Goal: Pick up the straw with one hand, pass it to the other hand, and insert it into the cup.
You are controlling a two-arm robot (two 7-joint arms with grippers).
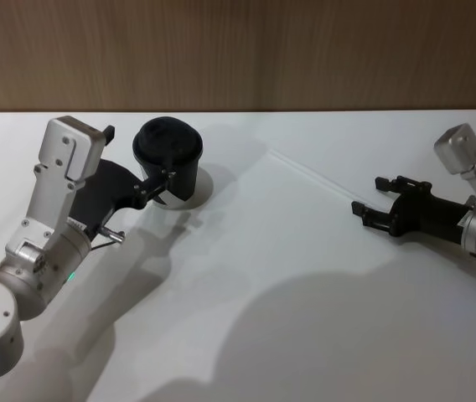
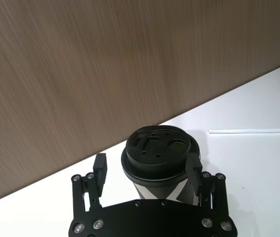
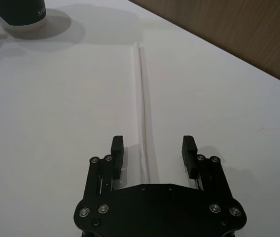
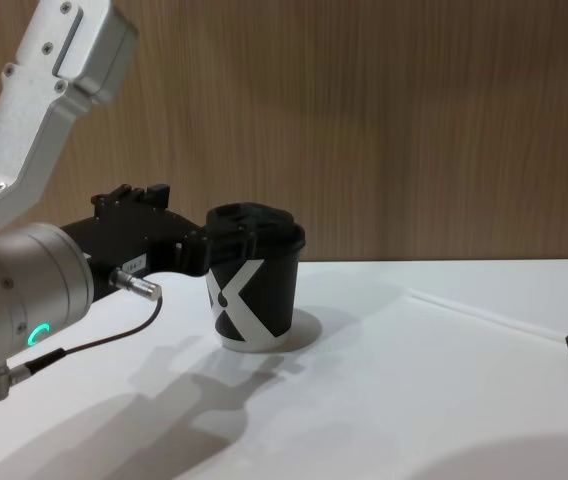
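Observation:
The black cup (image 1: 171, 155), with its domed lid and white X mark (image 4: 236, 297), stands at the back left of the white table. My left gripper (image 1: 152, 166) is open, one finger (image 2: 99, 169) a little off the cup's side and the other right against the lid (image 2: 159, 150). A thin white straw (image 1: 318, 174) lies flat on the table to the right of the cup. My right gripper (image 1: 368, 209) is open and low over the straw's near end. In the right wrist view the straw (image 3: 141, 103) runs between the two fingers (image 3: 117, 148).
A brown wooden wall (image 1: 238, 50) runs along the back edge of the table (image 1: 246, 318). A thin black cable (image 4: 84, 345) hangs under my left wrist. Arm shadows fall across the bare front half of the table.

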